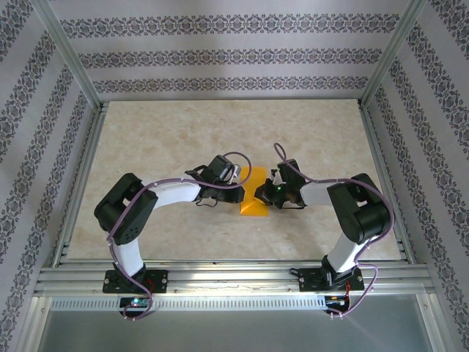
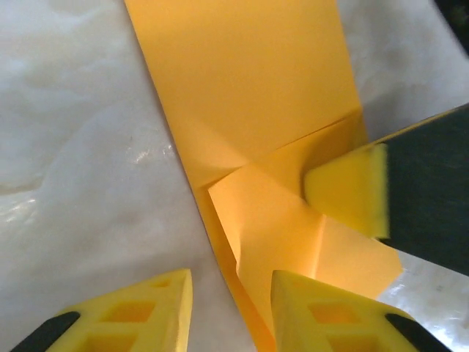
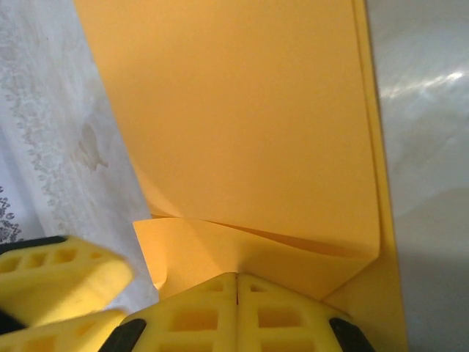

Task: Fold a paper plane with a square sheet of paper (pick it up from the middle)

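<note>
The left gripper (image 2: pixel 231 312) is held partly apart over the edge of the single folded sheet of paper (image 2: pixel 249 88); the right gripper (image 3: pixel 236 308) is pressed together, touching it; the sheet is laid mid-table (image 1: pixel 146 139) between both.

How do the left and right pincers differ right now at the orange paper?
The left pincer has its jaws apart with a clear gap, while the right pincer has them shut tight together. The left pincer straddles the edge of the orange paper, one finger over bare table; the right pincer's tip rests on the paper's folded flap. Both have yellow pads and meet at the same sheet.
</note>
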`<action>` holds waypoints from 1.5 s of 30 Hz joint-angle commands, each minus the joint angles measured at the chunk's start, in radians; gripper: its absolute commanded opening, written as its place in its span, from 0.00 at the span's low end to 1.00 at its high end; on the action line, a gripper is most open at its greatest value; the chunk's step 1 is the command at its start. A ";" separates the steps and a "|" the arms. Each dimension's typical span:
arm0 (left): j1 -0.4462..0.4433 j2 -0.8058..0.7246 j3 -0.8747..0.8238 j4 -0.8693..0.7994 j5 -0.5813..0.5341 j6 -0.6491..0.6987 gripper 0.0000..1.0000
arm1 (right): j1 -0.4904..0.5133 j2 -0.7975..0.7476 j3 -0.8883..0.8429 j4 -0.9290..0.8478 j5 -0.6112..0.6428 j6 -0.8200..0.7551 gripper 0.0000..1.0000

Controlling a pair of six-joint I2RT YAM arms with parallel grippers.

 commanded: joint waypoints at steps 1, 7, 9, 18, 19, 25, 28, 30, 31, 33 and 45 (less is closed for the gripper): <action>0.010 -0.082 -0.004 -0.053 0.002 -0.029 0.31 | -0.014 0.013 -0.030 -0.077 0.043 -0.029 0.00; 0.003 -0.091 -0.016 0.016 0.183 -0.103 0.10 | -0.015 0.010 -0.024 -0.079 0.038 -0.028 0.00; -0.006 -0.067 -0.004 0.023 0.240 -0.118 0.08 | -0.015 0.009 -0.021 -0.079 0.034 -0.028 0.00; -0.020 0.051 0.041 0.074 0.334 -0.163 0.05 | -0.011 0.018 -0.014 -0.074 0.023 -0.030 0.00; -0.023 0.058 0.045 0.079 0.337 -0.163 0.05 | -0.012 0.018 -0.014 -0.075 0.022 -0.030 0.00; -0.029 0.090 0.070 0.072 0.352 -0.159 0.06 | -0.011 0.020 -0.013 -0.075 0.024 -0.030 0.00; -0.041 0.112 0.095 0.028 0.342 -0.129 0.06 | -0.011 0.021 -0.015 -0.078 0.026 -0.034 0.00; -0.047 0.127 0.120 -0.008 0.330 -0.108 0.06 | -0.010 0.020 -0.019 -0.078 0.027 -0.035 0.00; -0.049 0.133 0.128 -0.022 0.327 -0.100 0.06 | -0.011 0.021 -0.019 -0.077 0.028 -0.036 0.00; -0.052 0.145 0.134 -0.031 0.322 -0.092 0.06 | -0.010 0.021 -0.021 -0.079 0.029 -0.035 0.00; -0.052 0.173 0.113 -0.084 0.261 -0.050 0.06 | -0.014 0.026 -0.028 -0.082 0.028 -0.044 0.00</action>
